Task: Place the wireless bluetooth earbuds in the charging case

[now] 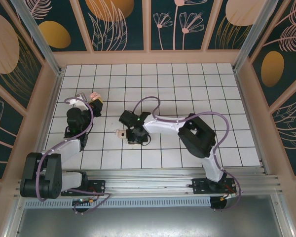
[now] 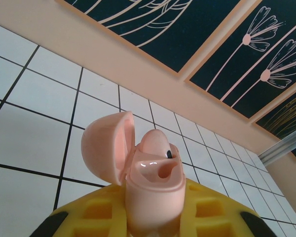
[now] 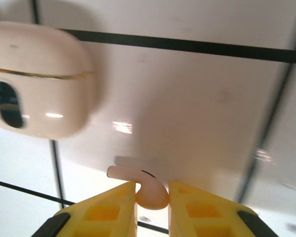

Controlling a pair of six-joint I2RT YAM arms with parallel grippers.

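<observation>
Earbud (image 3: 151,192), a tiny pale-pink bit with a short curved stem, sits low at the table (image 3: 197,108), nipped between the right pincer's (image 3: 152,186) nearly closed jaws. The pick-up looks in hand; next it likely needs lifting across to the case (image 2: 154,185), which the left pincer (image 2: 153,217) clamps tight, lid (image 2: 108,148) open.

Bare tiles (image 1: 111,109) lie open between my right gripper (image 1: 120,132) and the open charging case (image 1: 94,96) in my left gripper (image 1: 92,100). A pale rounded object (image 3: 34,79) lies near my pinched earbud (image 3: 149,191).
</observation>
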